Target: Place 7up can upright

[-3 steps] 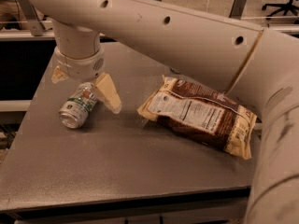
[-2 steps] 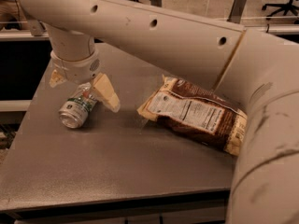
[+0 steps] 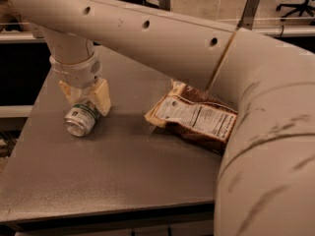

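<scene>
Arm (image 3: 162, 38) fills the top and right of the camera view, sweeping from 4 o'clock up and over to the wrist at 10 o'clock. Table (image 3: 113, 181) is a plain grey slab. Snack bag (image 3: 197, 119) lies flat at about centre, out of the way. Gripper (image 3: 86, 98) hangs from the wrist at 9 o'clock of the bag, pointing down, jaws spread, one either side of the can's far end; can't confirm the pads touch metal. 7up can (image 3: 80, 121) is on its side on the table, directly under the gripper, long axis running 1 to 7 o'clock, silver end facing 7. Not upright yet. Handling guess: light, thin-walled, smooth and round, so it will roll sideways if nudged and dent if squeezed hard. Take it across the label at mid-body, jaws square to the axis, moderate force, then rotate to vertical and set it on its base. A grip near the rim risks a slip.
</scene>
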You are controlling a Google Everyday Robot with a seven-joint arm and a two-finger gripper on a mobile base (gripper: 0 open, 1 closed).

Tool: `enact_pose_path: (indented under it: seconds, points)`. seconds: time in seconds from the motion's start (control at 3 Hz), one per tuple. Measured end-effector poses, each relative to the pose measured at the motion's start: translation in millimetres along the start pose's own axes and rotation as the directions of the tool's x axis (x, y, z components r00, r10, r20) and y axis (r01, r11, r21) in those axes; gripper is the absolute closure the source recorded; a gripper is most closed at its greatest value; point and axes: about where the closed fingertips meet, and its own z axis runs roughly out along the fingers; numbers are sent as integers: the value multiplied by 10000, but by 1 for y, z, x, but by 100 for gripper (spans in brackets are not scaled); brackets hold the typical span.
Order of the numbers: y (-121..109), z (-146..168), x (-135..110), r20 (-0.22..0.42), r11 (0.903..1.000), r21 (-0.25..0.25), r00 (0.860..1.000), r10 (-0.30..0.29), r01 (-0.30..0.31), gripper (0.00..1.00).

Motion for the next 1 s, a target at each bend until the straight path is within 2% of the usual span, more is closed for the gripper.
enact_pose_path:
  seconds: [0.33, 0.67, 1.0]
  points:
    - [-2, -6, 0, -26, 10000, 82, 10000, -56, 56, 73]
    - [-5, -27, 6, -326, 9964, 853, 9995, 58, -30, 96]
    - [-4, -61, 16, -1011, 9618, 2718, 9949, -55, 329, 100]
